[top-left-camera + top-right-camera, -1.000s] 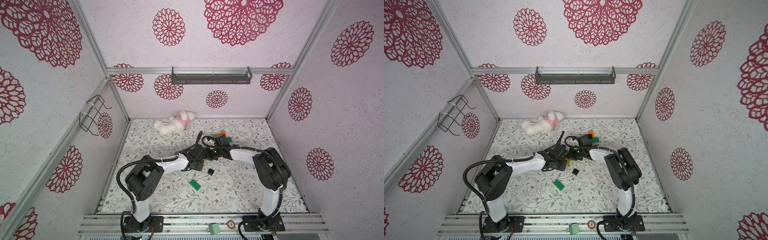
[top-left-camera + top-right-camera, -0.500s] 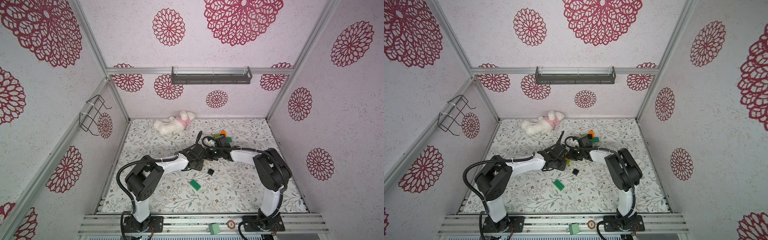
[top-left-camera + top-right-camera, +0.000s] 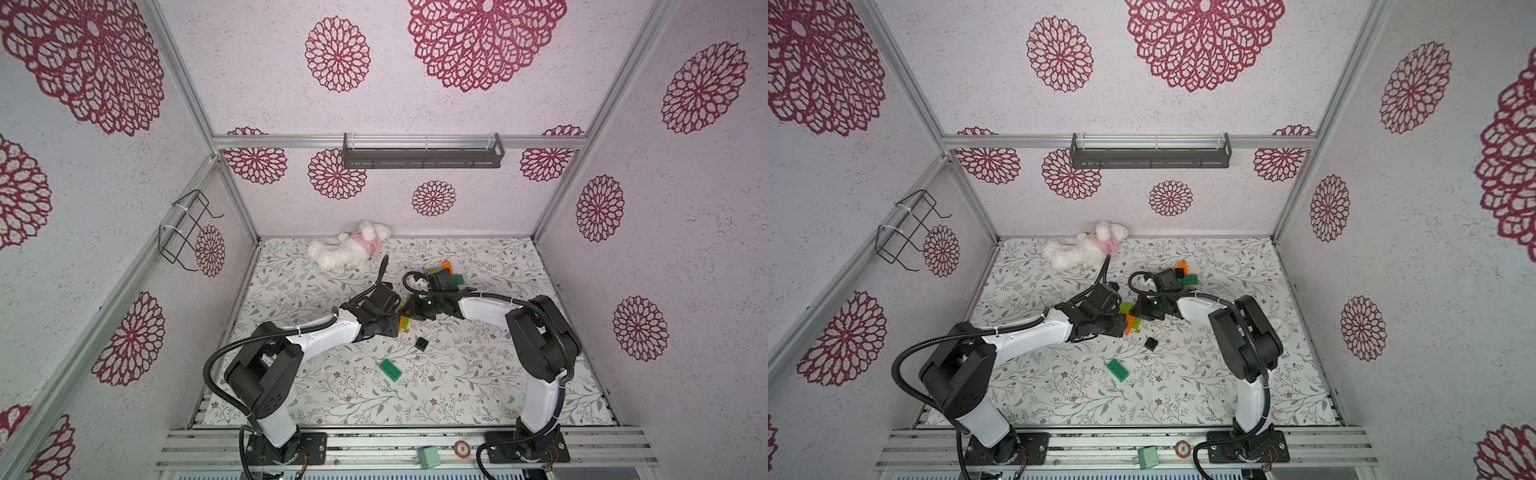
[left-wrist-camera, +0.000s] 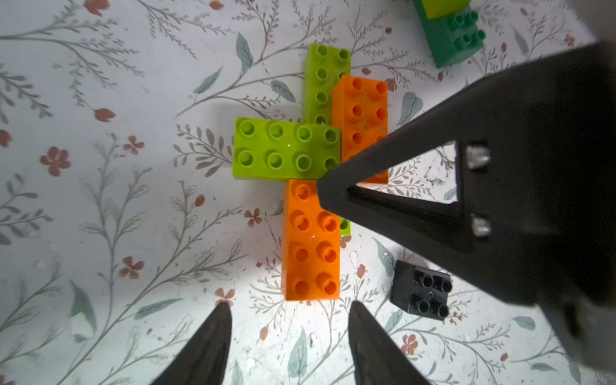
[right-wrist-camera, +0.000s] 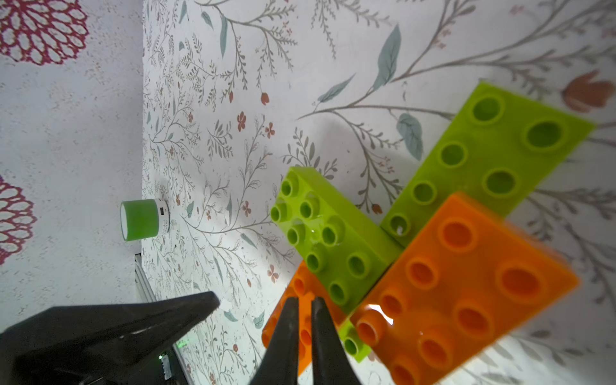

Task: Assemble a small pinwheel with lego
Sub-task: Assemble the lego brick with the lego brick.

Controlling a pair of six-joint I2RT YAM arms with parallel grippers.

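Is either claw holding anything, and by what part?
Nothing held. Left gripper open, short of the orange brick; right gripper, nearly shut, points at the bricks.

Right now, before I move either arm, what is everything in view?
Pinwheel: one, orange and lime bricks joined, table centre.
Black brick: one, loose beside pinwheel.
Dark green brick: one, loose, nearer front.
Brick pile: one, orange, black, green, lime, farther back.
Plush toy: one, white-pink, back.
Cylinder: one, green, left edge.
Block: one, green, front rail.
Shelf: one, grey, back wall.
Wire rack: one, black, left wall.
Left gripper, right gripper: one each, black, at pinwheel.
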